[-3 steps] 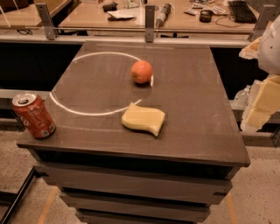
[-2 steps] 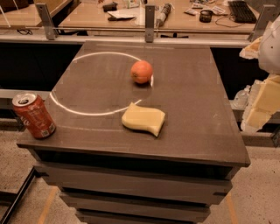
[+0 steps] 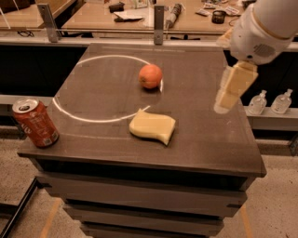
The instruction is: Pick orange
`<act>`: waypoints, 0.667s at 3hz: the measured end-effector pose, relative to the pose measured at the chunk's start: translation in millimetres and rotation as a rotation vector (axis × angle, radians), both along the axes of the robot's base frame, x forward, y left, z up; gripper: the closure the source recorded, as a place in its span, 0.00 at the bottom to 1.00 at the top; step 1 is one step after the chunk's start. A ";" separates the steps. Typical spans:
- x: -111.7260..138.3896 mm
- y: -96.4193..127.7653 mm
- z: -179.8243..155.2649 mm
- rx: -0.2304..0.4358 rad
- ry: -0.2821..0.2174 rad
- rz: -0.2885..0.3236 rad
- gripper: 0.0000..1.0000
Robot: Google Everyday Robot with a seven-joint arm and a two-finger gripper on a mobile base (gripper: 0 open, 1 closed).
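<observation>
The orange is a small round orange-red fruit. It sits on the dark table, just inside the right side of a white chalk circle. My gripper hangs from the white arm over the right part of the table. It points down and to the left, and it is well to the right of the orange and above table height. It holds nothing that I can see.
A pale yellow wavy sponge lies in front of the orange. A red soda can stands at the front left corner. Two clear bottles sit on a low ledge to the right. A cluttered wooden bench runs behind.
The arm and gripper have moved left from beside the table's right edge to over its right part. The orange, sponge and can have not moved.
</observation>
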State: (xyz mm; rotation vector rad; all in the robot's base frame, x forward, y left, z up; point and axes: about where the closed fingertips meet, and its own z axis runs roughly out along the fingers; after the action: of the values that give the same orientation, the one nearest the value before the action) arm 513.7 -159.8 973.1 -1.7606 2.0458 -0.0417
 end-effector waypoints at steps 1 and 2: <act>73.0 56.9 -3.7 0.085 -0.069 0.094 0.00; 114.3 95.0 -9.9 0.139 -0.099 0.152 0.00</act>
State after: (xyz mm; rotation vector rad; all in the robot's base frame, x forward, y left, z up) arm 628.0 -64.7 963.3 -1.7850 1.7961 0.0576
